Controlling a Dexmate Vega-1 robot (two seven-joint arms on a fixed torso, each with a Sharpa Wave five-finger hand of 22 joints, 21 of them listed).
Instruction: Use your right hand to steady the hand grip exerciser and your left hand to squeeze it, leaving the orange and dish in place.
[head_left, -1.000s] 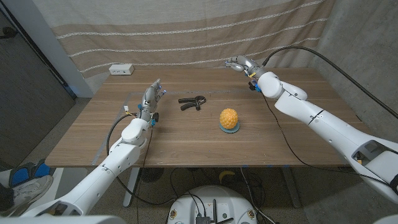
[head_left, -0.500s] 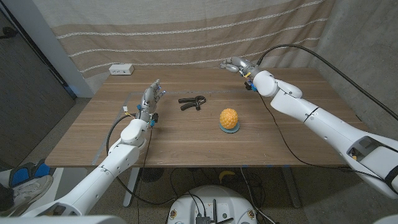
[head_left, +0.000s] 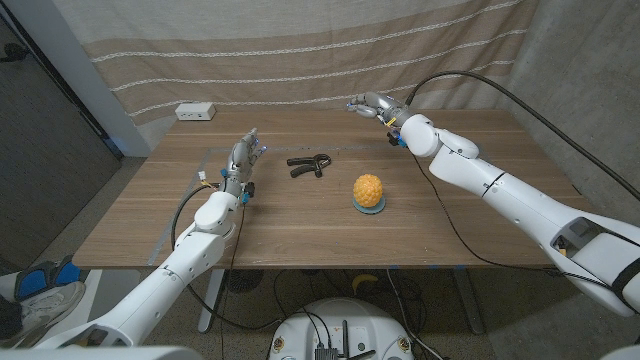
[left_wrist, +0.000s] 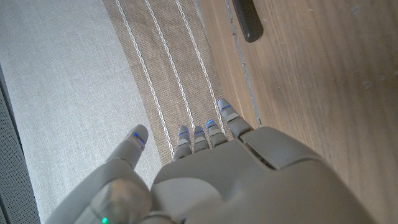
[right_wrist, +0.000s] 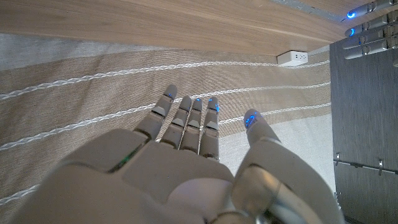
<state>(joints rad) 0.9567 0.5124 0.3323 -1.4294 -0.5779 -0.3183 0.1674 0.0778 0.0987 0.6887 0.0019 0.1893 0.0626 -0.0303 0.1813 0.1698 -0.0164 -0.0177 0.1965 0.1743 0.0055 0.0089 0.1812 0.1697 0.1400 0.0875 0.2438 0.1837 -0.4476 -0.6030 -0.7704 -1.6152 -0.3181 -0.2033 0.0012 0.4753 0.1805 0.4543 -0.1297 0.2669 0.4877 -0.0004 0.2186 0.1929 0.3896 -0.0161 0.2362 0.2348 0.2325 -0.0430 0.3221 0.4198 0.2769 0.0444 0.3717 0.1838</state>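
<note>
The black hand grip exerciser (head_left: 310, 164) lies on the wooden table (head_left: 300, 215), slightly left of centre; one handle tip (left_wrist: 247, 22) shows in the left wrist view. An orange (head_left: 368, 188) sits on a small blue dish (head_left: 368, 207) right of it. My left hand (head_left: 243, 155) is raised left of the exerciser, fingers apart, holding nothing; it appears again as left hand (left_wrist: 205, 174). My right hand (head_left: 370, 104) hovers over the table's far edge, beyond the orange, open and empty, seen also as right hand (right_wrist: 180, 162).
A white power strip (head_left: 195, 112) lies at the table's far left corner, seen too as power strip (right_wrist: 293, 58). A striped beige curtain (head_left: 300, 50) hangs behind the table. A shoe (head_left: 35, 290) shows on the floor at lower left.
My right hand has moved leftward along the table's far edge, toward the exerciser's side. The left hand, exerciser, orange and dish have stayed put.
</note>
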